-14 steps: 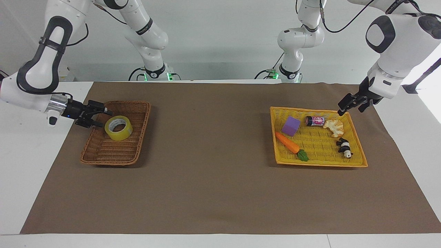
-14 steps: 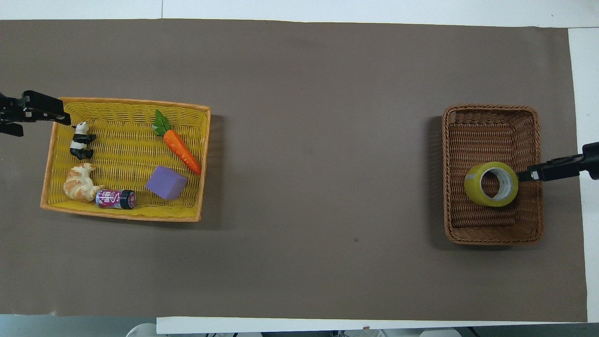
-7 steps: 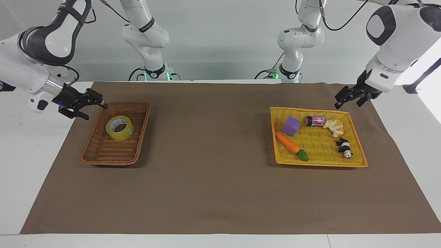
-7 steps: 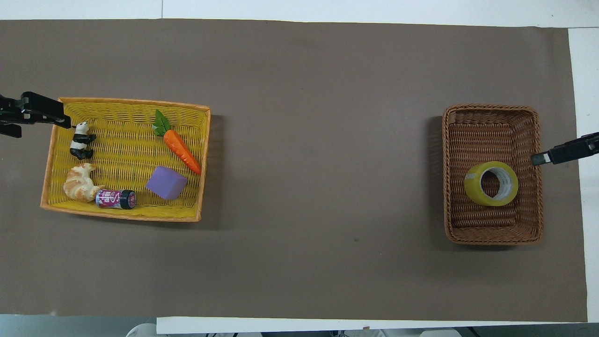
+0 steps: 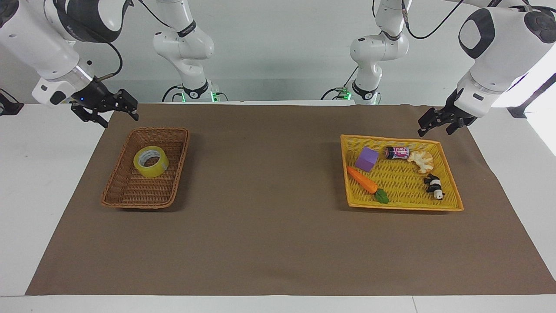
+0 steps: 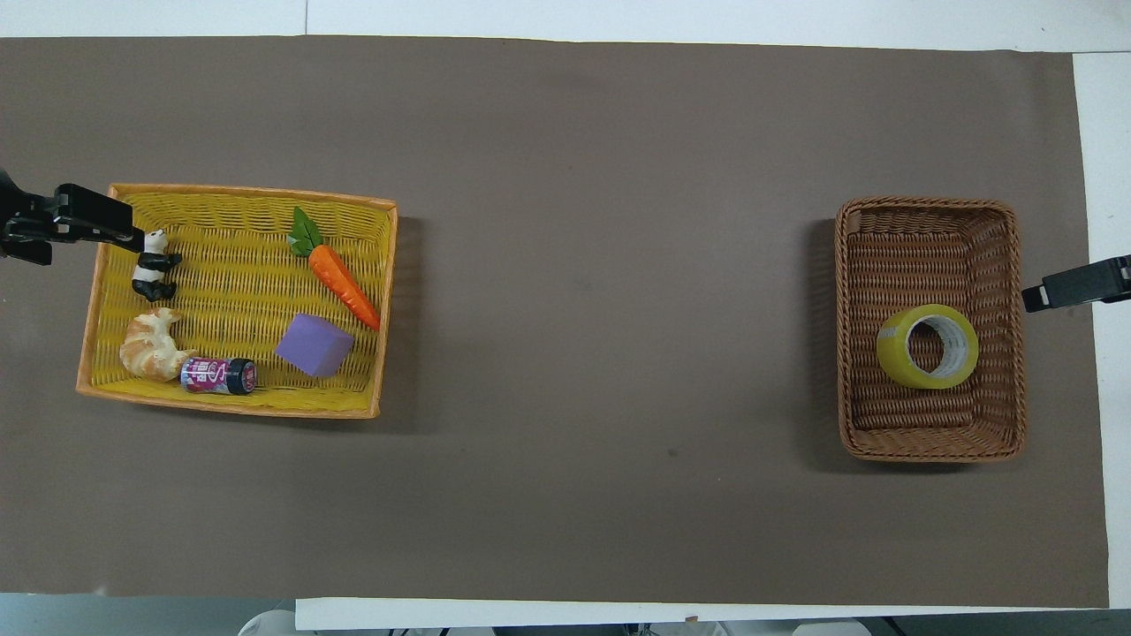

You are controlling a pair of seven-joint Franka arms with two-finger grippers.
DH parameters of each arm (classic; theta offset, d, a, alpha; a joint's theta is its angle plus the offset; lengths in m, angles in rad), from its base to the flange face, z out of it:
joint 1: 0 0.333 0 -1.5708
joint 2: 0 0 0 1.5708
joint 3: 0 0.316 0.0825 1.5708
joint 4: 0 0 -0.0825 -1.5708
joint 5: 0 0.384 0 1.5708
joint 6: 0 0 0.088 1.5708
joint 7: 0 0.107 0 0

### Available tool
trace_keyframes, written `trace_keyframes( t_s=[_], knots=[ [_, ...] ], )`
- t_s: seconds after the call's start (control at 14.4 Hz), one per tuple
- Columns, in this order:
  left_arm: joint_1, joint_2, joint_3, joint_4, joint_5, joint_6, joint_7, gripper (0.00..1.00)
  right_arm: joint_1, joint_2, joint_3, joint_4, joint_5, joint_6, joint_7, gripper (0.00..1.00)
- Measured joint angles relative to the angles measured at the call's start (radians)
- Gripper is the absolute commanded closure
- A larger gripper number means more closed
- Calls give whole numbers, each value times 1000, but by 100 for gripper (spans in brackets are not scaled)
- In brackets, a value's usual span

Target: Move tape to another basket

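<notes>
The tape [image 5: 150, 161] [image 6: 928, 346], a yellow roll with a pale core, lies flat in the dark brown wicker basket [image 5: 139, 202] [image 6: 928, 205], in the half nearer the robots. Nothing touches it. My right gripper [image 5: 120, 120] hangs open and empty in the air over the mat, off the brown basket's outer long side. My left gripper [image 5: 428, 126] [image 6: 124, 234] is open and empty, raised over the edge of the yellow tray basket [image 5: 404, 208] [image 6: 230, 408] at the left arm's end of the table.
In the yellow tray basket lie a purple block [image 5: 367, 159], a carrot [image 5: 362, 180], a toy panda [image 5: 434, 186], a croissant [image 5: 421, 160] and a small can [image 5: 397, 152]. A brown mat [image 5: 269, 226] covers the table between the two baskets.
My right gripper has pulled back from the tape and risen out past the brown basket's outer long side. The tape has stayed in that basket. My left gripper has lifted slightly.
</notes>
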Motion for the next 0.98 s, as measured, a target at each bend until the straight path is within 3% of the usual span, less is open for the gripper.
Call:
trace_keyframes(
  t_s=[0.28, 0.56, 0.98],
  knots=[
    [8, 0, 4, 0, 1, 0, 0, 0, -1, -15, -2, 27, -27, -105, 187, 0],
    [14, 0, 4, 0, 1, 0, 0, 0, -1, -2, -3, 47, -73, -104, 204, 0],
    [14, 0, 4, 0, 1, 0, 0, 0, 13, 84, -5, 112, -112, -101, 205, 0]
  ],
)
